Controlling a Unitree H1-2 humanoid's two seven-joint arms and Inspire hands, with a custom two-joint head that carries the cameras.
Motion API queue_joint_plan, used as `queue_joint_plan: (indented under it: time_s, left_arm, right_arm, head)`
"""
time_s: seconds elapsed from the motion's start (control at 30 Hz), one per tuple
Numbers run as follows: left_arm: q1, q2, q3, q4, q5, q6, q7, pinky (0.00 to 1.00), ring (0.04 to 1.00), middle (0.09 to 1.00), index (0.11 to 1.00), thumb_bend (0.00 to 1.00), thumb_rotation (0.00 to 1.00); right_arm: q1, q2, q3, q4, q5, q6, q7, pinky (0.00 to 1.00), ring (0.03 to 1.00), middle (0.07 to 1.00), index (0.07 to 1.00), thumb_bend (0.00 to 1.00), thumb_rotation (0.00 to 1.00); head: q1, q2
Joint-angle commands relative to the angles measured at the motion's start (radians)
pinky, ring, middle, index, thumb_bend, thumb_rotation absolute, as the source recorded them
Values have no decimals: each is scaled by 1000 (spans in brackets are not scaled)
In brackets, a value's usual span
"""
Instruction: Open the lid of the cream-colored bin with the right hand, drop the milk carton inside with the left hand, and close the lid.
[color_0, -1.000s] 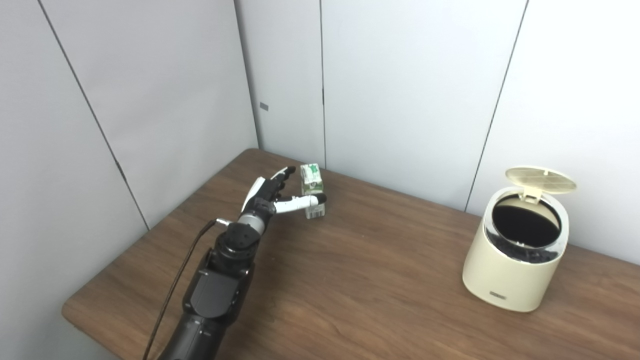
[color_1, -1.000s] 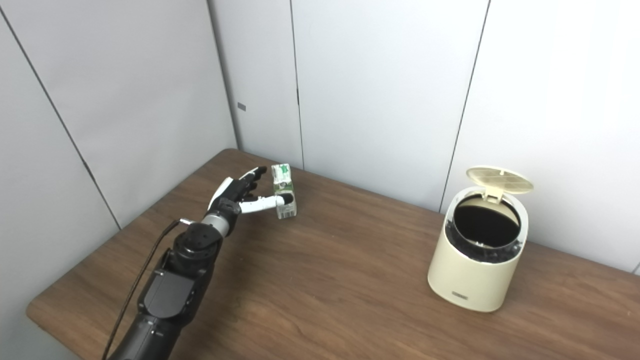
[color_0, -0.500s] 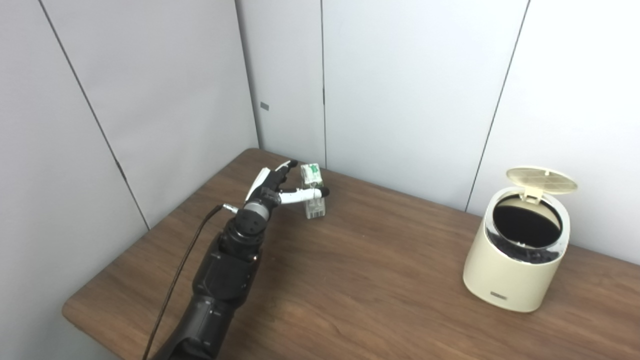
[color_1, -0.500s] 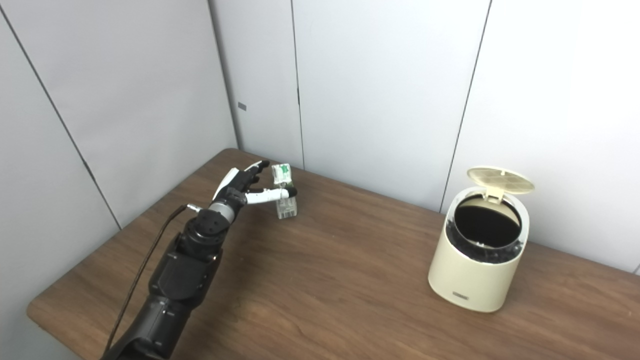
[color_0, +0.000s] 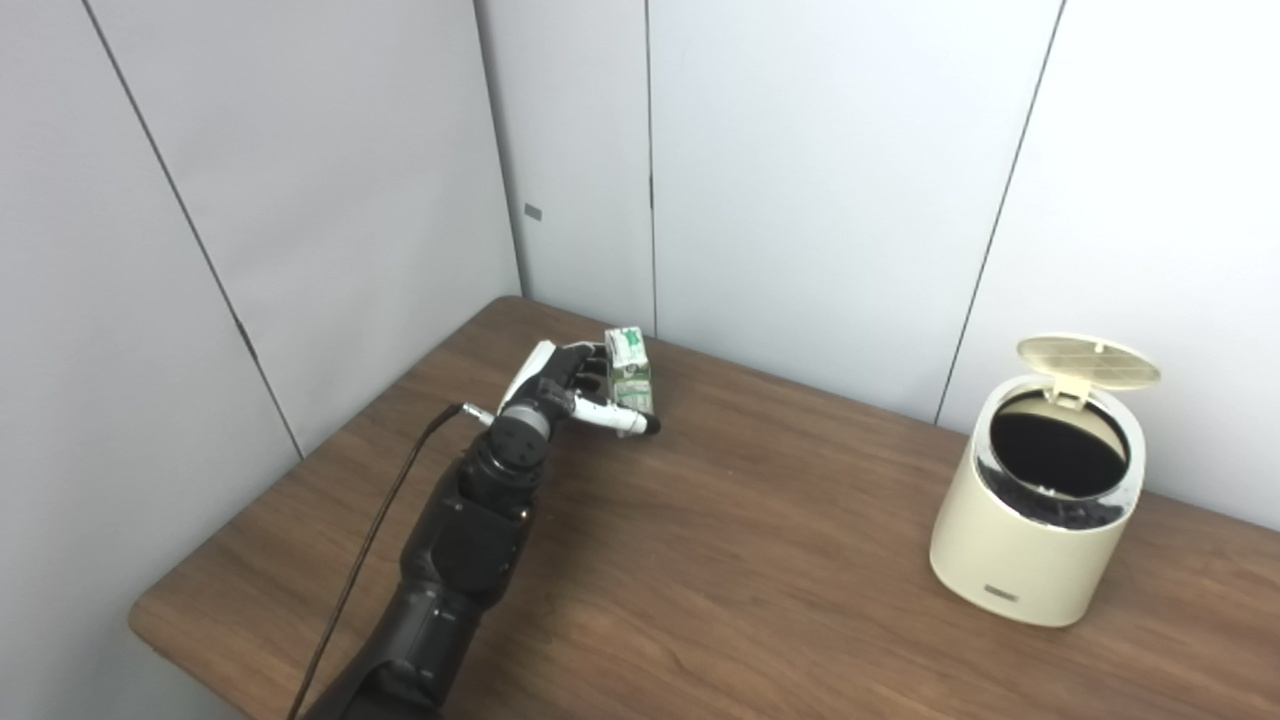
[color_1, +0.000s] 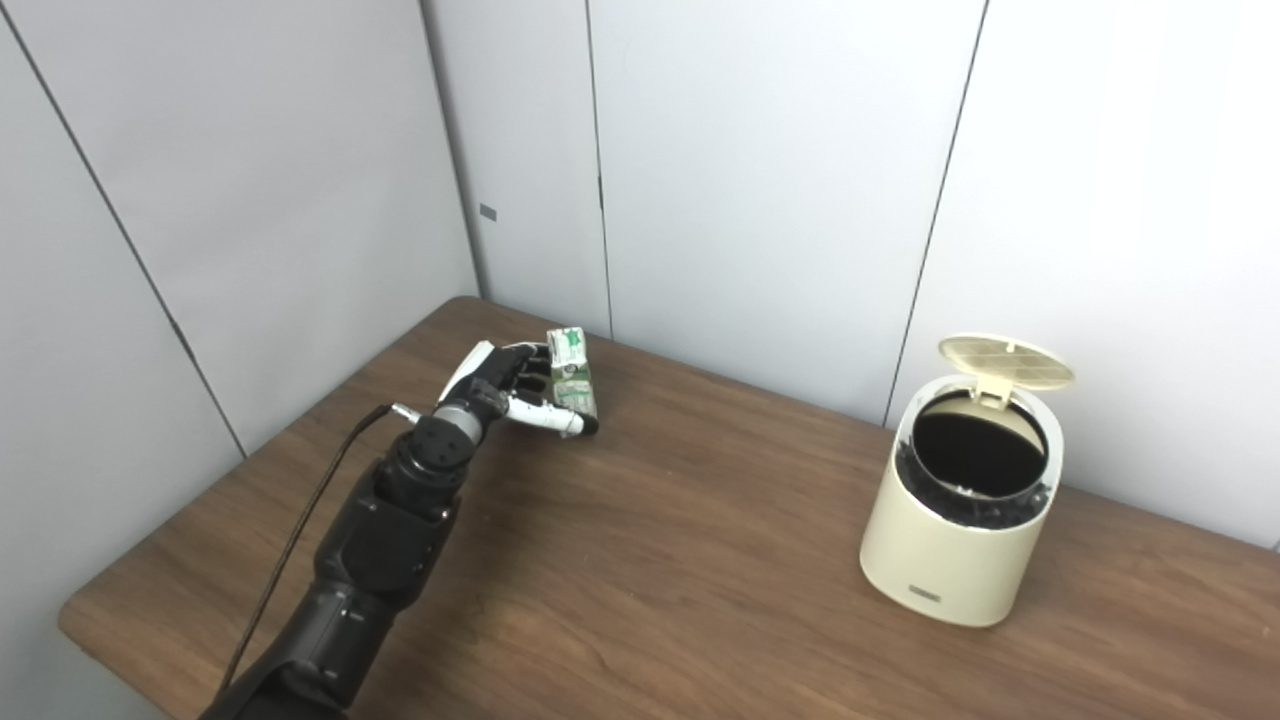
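Observation:
A small green-and-white milk carton (color_0: 629, 364) stands upright at the far left of the wooden table (color_0: 740, 570). My left hand (color_0: 562, 389) is wrapped around it: the fingers curl against its left and back sides and the thumb lies across its lower front. The carton also shows in the right eye view (color_1: 570, 361). The cream-colored bin (color_0: 1030, 545) stands at the right of the table, its round lid (color_0: 1088, 359) tipped up at the back and its dark inside showing. My right hand is not in view.
Grey wall panels close in behind the table and along its left side, near the carton. A black cable (color_0: 370, 545) runs along my left forearm. Bare wood lies between the carton and the bin.
My left hand has moved forward to the carton. Its fingers, stretched out before, have curled around the carton and the thumb has dropped across its front. The bin and lid have not moved.

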Motion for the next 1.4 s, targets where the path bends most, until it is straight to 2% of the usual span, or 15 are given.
queue_joint_plan:
  time_s: [0.0,0.13,0.23,0.33,0.47,0.67,0.83,0.9,1.0,1.2,1.27,1.37]
  left_arm:
    - [-49,45,-6,-6,17,-3,25,838,847,849,848,971,1]
    - [-48,56,-26,-3,32,-5,36,801,821,847,836,887,0]
    - [-50,51,-13,0,15,-8,56,717,671,821,824,835,0]
    - [-51,47,-5,-1,3,-11,74,673,599,803,822,804,0]
    - [-49,56,-24,13,16,-48,107,629,631,776,787,806,0]
    - [-50,49,-28,46,19,-113,194,562,634,664,660,804,0]
    - [-58,38,-19,64,3,-116,224,523,607,627,638,888,0]
    - [-58,39,-24,60,0,-100,218,528,618,635,645,914,0]
    - [-59,46,-37,50,-3,-60,196,565,660,683,670,962,51]
    - [-61,75,-79,40,-4,-6,119,692,775,807,808,1000,167]
    - [-60,90,-96,41,-3,-3,81,734,815,849,854,1000,202]
    - [-60,98,-102,42,-5,-2,33,774,859,896,909,1000,232]
  right_arm:
    - [14,9,6,-4,1,-12,-5,341,482,546,492,470,0]
    - [20,10,11,-21,-8,16,-2,338,478,540,494,470,0]
    - [24,16,15,-33,-5,27,-3,337,478,534,492,471,0]
    - [28,19,19,-44,-13,31,-7,335,480,530,492,471,0]
    - [31,24,22,-52,-4,43,-2,335,478,527,493,471,0]
    - [36,30,24,-72,-1,70,2,332,479,524,492,471,0]
    - [37,31,25,-76,6,76,6,324,481,524,495,470,0]
    - [38,33,25,-83,9,86,9,322,481,524,496,470,0]
    - [39,30,27,-78,-1,76,6,320,484,529,498,470,0]
    - [40,33,26,-78,5,83,9,320,487,533,498,470,0]
    - [41,34,28,-84,-3,88,8,400,460,532,485,464,0]
    - [41,35,28,-82,1,87,8,419,454,534,483,462,0]
  head:
    - [0,0]
    - [-8,1]
    - [-13,2]
    - [-16,2]
    - [-19,3]
    - [-22,5]
    - [-22,6]
    - [-23,5]
    - [-25,5]
    - [-28,3]
    - [-30,3]
    - [-32,4]
